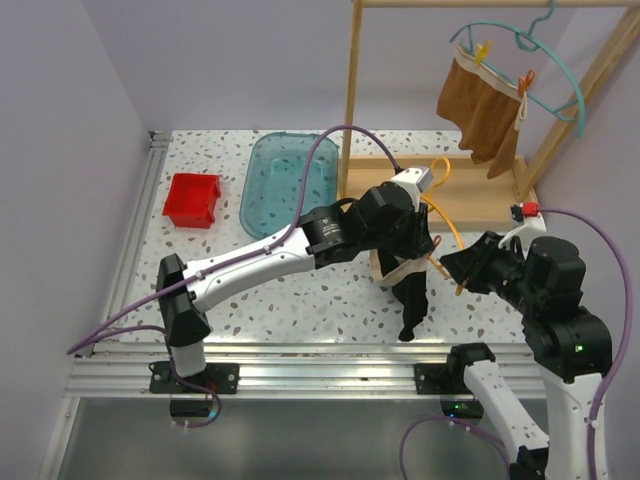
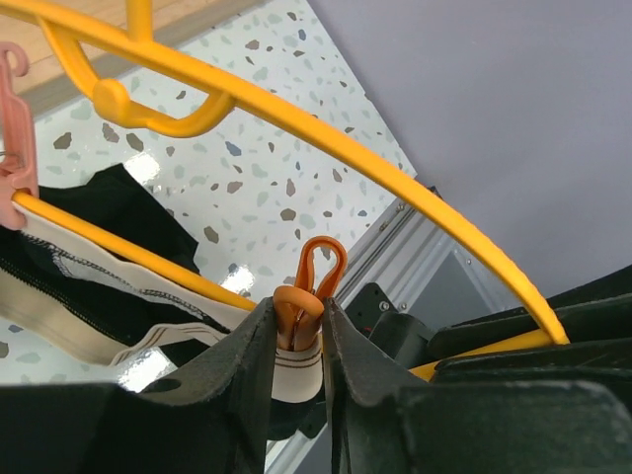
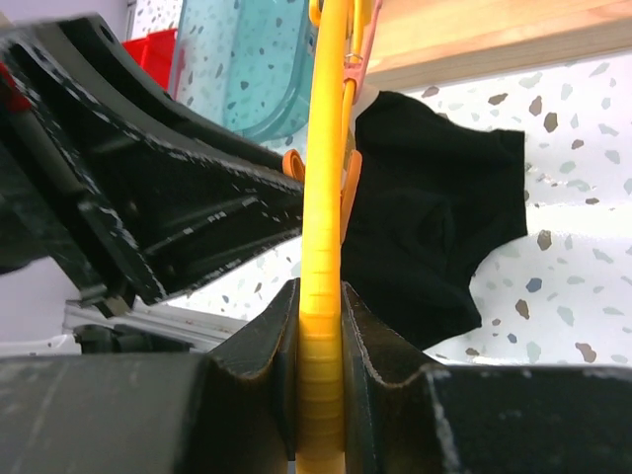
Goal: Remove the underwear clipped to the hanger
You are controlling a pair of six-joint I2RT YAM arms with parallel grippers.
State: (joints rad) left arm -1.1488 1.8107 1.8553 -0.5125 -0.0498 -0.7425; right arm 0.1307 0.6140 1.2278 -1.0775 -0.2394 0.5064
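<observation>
The black underwear point(image 1: 411, 300) with a beige waistband point(image 2: 59, 316) hangs from a yellow hanger point(image 2: 326, 138) over the table's near middle. My left gripper point(image 2: 296, 318) is shut on the orange clip point(image 2: 314, 276) that pins the waistband to the hanger's lower bar. A pink clip point(image 2: 15, 168) holds the other end. My right gripper point(image 3: 321, 301) is shut on the yellow hanger's rod point(image 3: 322, 148), with the black cloth point(image 3: 425, 227) just behind it. The rust-brown underwear point(image 1: 480, 105) hangs clipped to a teal hanger point(image 1: 560, 70) at the back right.
A wooden rack point(image 1: 470, 195) stands at the back right and carries the teal hanger. A teal tub point(image 1: 290, 180) and a red bin point(image 1: 192, 199) sit at the back left. An aluminium rail point(image 1: 300, 360) runs along the near edge.
</observation>
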